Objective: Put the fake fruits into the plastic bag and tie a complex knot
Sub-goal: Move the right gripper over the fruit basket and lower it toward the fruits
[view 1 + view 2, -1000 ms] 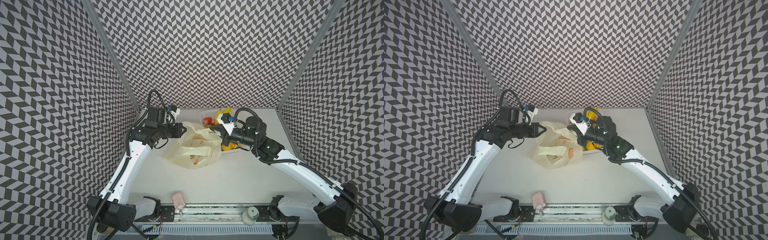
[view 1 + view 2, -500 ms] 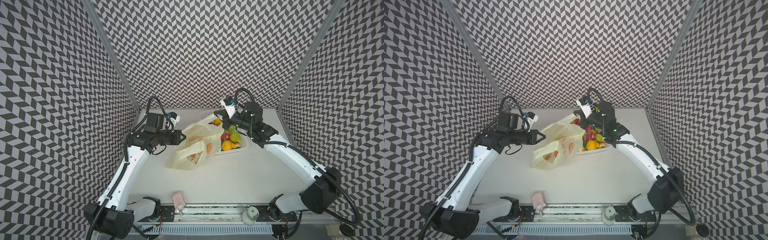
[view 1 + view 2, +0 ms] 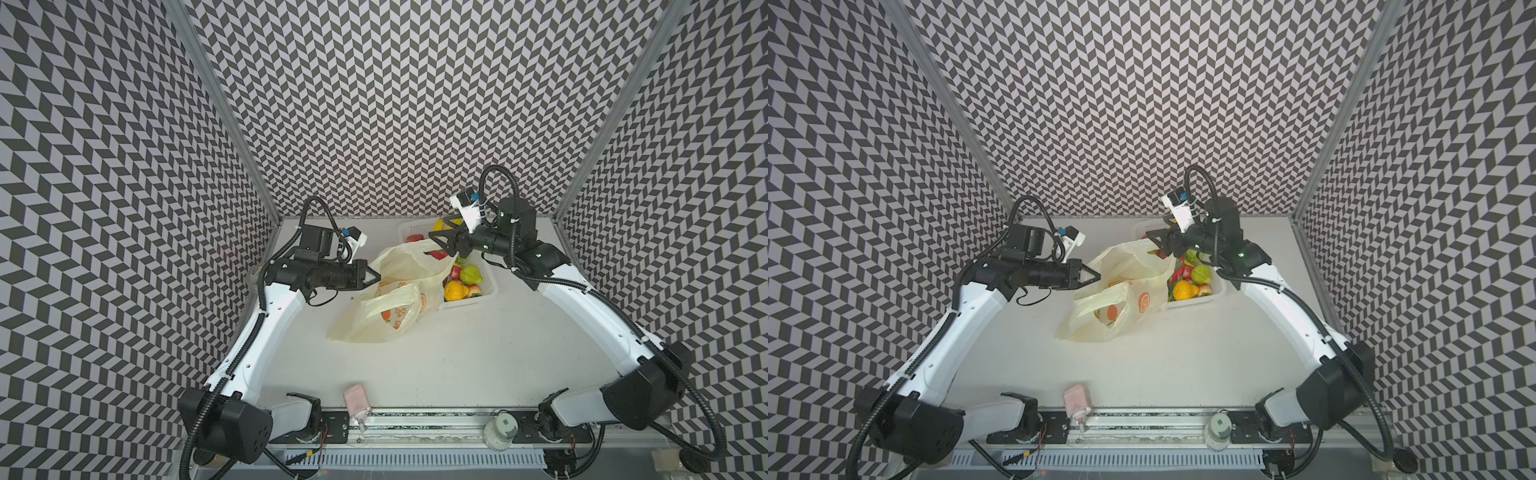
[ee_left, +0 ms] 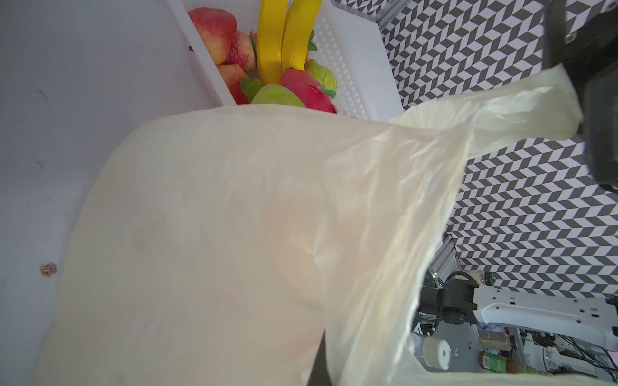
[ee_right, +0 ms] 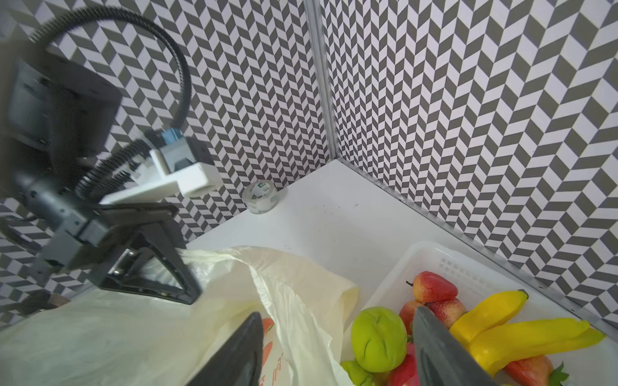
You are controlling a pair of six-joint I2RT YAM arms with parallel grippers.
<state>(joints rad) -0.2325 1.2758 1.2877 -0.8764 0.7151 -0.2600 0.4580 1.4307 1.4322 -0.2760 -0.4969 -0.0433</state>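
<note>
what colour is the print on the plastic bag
Orange, on the pale-yellow plastic bag; clearest in a top view.

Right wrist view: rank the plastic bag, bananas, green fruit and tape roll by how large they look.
1. plastic bag
2. bananas
3. green fruit
4. tape roll, which looks smallest but sits farther from the camera, so its real size is unsure.

Enclosure: three walls (image 3: pixel 374 104), back and both sides, papered in a dark grey-and-white chevron print. Bare metal corner posts (image 3: pixel 225 112) run up where the walls meet. Tabletop (image 3: pixel 478 357) is matt white and lightly scuffed, and the left wrist view shows one brown speck (image 4: pixel 47 269) on it. Light is even and diffuse, with soft, faint shadows on the tabletop.
</note>
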